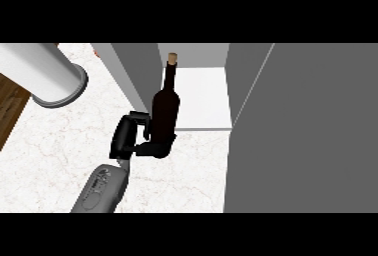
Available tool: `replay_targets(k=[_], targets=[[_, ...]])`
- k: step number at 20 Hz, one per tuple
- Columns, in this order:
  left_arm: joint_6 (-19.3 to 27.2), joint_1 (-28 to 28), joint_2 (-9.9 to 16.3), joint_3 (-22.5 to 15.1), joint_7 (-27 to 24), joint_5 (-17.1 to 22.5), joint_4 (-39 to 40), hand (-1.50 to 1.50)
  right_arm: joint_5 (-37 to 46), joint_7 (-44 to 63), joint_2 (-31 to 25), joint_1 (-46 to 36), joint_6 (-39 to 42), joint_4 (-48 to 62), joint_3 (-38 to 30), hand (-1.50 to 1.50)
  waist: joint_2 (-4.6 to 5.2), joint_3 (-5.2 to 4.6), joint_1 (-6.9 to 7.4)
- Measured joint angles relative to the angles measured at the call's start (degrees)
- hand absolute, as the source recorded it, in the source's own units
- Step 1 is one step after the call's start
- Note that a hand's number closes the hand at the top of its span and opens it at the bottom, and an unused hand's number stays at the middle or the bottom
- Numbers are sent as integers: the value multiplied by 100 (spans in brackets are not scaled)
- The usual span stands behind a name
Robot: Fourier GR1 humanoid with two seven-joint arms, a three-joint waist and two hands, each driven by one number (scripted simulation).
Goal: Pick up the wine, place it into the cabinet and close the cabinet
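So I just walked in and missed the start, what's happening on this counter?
One robot hand has its fingers curled round the lower part of a dark wine bottle with a cork in its neck. It holds the bottle upright at the front of an open cabinet, whose grey door stands open at the right. The bottle's base is hidden by the hand, so whether it rests on the shelf cannot be told. A white cylinder stands on the marble counter at the upper left. The other hand is out of view.
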Motion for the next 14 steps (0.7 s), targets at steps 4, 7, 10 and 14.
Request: replay_targets(k=[4, 7, 10, 14], targets=[[559, -249, 13, -446, 316, -126, 107, 150, -27, -49, -42, 39, 80, 10, -151, -150, -2, 3, -2], [924, -354, 58, -669, 567, -41, 179, 150, -47, -55, -54, 51, 106, -1, -202, -150, -11, 7, 5], [1232, -404, 135, -891, 662, 201, 215, 150, -51, -133, -12, 120, 129, 19, -186, -150, -22, 15, 11], [1607, -464, 226, -1141, 916, 474, 200, 150, -87, -209, -64, 125, 232, 35, -324, -150, -32, 25, 5]])
